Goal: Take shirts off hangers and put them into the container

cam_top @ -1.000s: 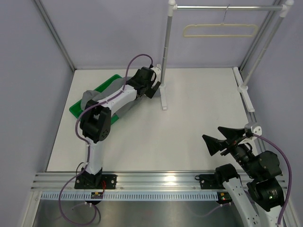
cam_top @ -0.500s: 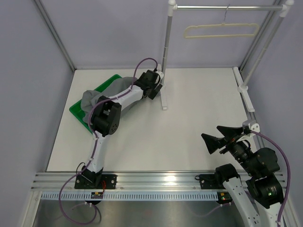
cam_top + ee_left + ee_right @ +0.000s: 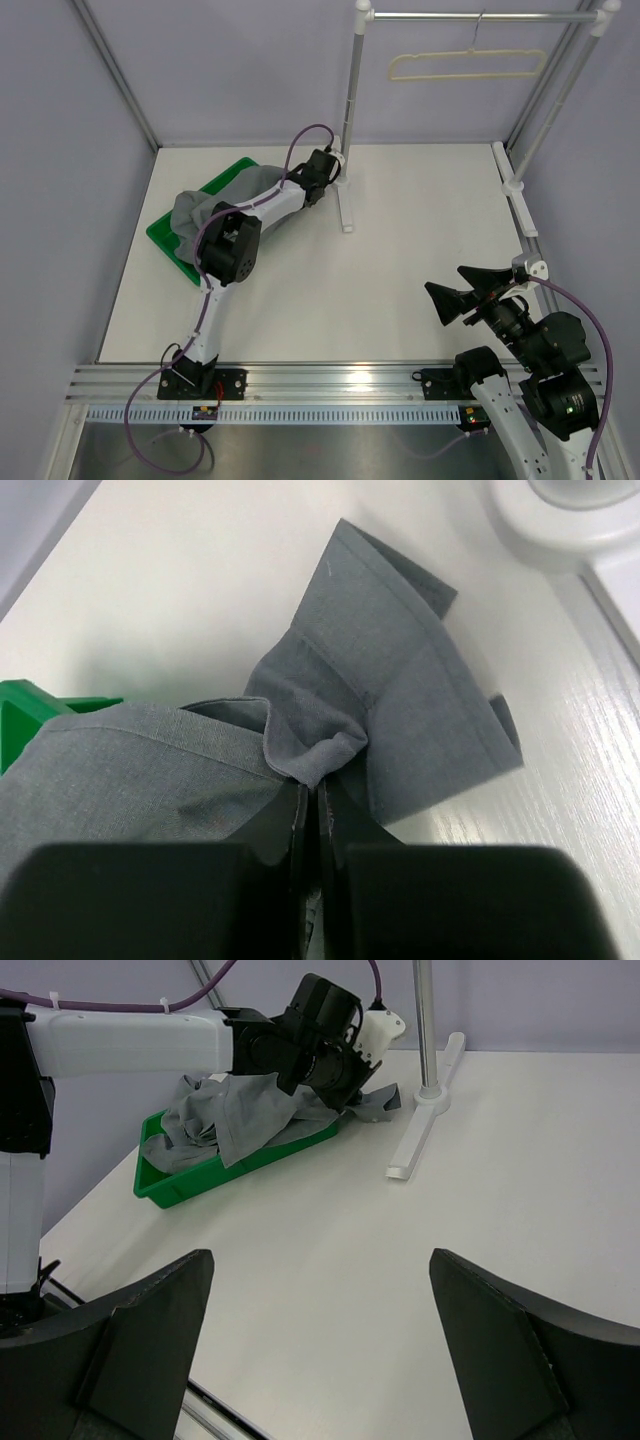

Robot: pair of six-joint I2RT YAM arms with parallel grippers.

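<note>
Stretching out long and low across the table (image 3: 400, 260), the left arm is lying over the green tray (image 3: 163, 236) near the far-left corner, elbow bent above the tray's near end and forearm running toward the far edge. The left gripper (image 3: 322, 172) is pointing down at the tabletop just beside the foot of the rack post (image 3: 346, 205). In the left wrist view its jaws are pressing together, and the left gripper (image 3: 310, 792) is pinching a bunched fold of the grey shirt (image 3: 400, 680) right at the fingertips.

The shirt (image 3: 192, 208) is sitting heaped in the tray, crumpled and spilling over the rim at the far end. One flat hemmed piece is trailing out onto the bare table toward the post. From the right wrist view, the shirt (image 3: 228, 1112) is filling most of the tray (image 3: 168, 1186), with the left arm's black wrist bearing down on the trailing end.

The right arm is sitting folded back near the near-right corner, well apart from the tray. The right gripper (image 3: 447, 284) is facing across the table with its jaws spread wide and nothing between them.

Up on the silver rail (image 3: 470, 16), the cream hanger (image 3: 465, 66) is hanging bare above the far edge.
</note>
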